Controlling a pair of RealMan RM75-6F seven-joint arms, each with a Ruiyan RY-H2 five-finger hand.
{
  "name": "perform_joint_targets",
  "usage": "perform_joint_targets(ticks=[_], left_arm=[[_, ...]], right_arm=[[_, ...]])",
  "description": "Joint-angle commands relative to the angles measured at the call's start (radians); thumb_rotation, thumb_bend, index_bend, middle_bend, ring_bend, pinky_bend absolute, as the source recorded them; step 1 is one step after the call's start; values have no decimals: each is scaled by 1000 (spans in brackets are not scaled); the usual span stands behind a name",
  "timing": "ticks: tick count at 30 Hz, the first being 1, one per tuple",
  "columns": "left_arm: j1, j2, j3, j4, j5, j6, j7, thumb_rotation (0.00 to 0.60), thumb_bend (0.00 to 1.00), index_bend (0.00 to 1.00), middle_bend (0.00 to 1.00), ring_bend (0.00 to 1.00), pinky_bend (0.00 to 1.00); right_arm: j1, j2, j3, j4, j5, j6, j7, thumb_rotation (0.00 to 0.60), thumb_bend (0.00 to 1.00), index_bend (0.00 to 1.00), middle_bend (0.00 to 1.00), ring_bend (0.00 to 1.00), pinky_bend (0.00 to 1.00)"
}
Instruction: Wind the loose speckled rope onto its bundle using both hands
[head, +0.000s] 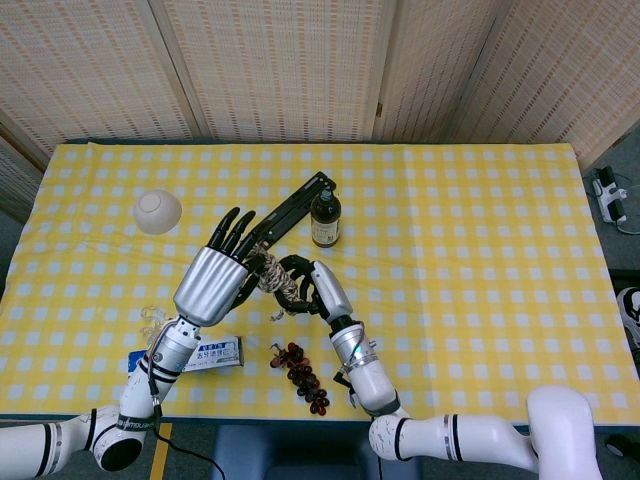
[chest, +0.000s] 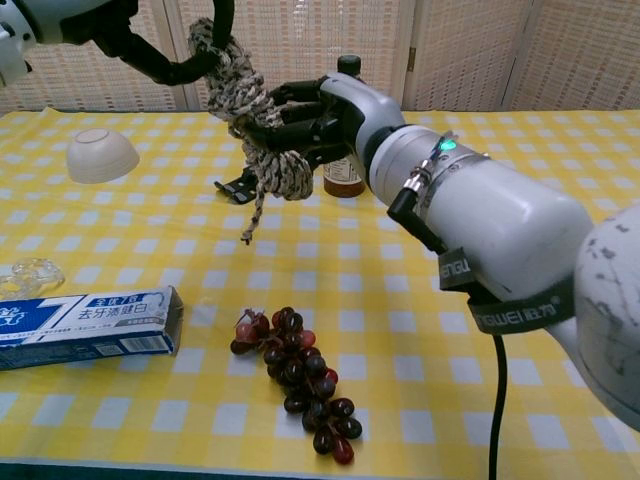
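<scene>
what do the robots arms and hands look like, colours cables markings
Both arms are glossy white with black joint bands. The left hand and right hand have silver backs and black fingers. The right forearm carries a silver wrist collar, a green light, a black cable and a black strap with grey lettering.

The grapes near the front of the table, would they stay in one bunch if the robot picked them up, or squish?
The grapes would probably lift as one bunch, since they look joined in a cluster. It is irregular and loose-looking, so it would likely sag and swing. A few at the edge might drop off. They look soft and shiny, so a hard squeeze could well squash them.
</scene>
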Motion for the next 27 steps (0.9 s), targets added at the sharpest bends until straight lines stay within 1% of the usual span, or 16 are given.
perform_joint_targets(ticks=[1,7,15,17,18,21,24,27], left_arm=[[13,-8,-7,2,-14,15,-10,600,532,690,149,0,0],[33,-5,-15,-11,-59,16,-39,600,532,689,149,0,0],[52,8,-17,-23,-111,-10,-106,600,533,686,149,0,0],[53,14,-16,-26,-113,-18,-119,600,532,667,149,0,0],[54,16,-15,-28,-112,-20,-124,600,532,651,149,0,0],[57,22,-13,-36,-111,-27,-140,600,529,508,144,0,0],[60,31,-11,-48,-118,-38,-153,600,480,377,134,0,0],[62,42,-8,-61,-131,-51,-165,600,442,301,124,0,0]], right_arm=[[-19,-14,16,7,-14,13,29,600,738,919,780,804,702],[-41,-26,27,21,-49,26,68,600,737,920,780,805,702],[-52,-17,10,48,-131,34,67,600,737,919,781,804,702],[-53,-15,9,54,-143,34,60,600,738,919,781,805,702],[-52,-15,8,58,-148,36,56,600,738,920,781,805,702],[-52,-15,5,70,-164,40,41,600,738,920,781,805,702],[-51,-14,-2,85,-182,49,17,600,738,920,781,804,702],[-48,-9,-10,100,-203,60,-21,600,738,919,781,804,702]])
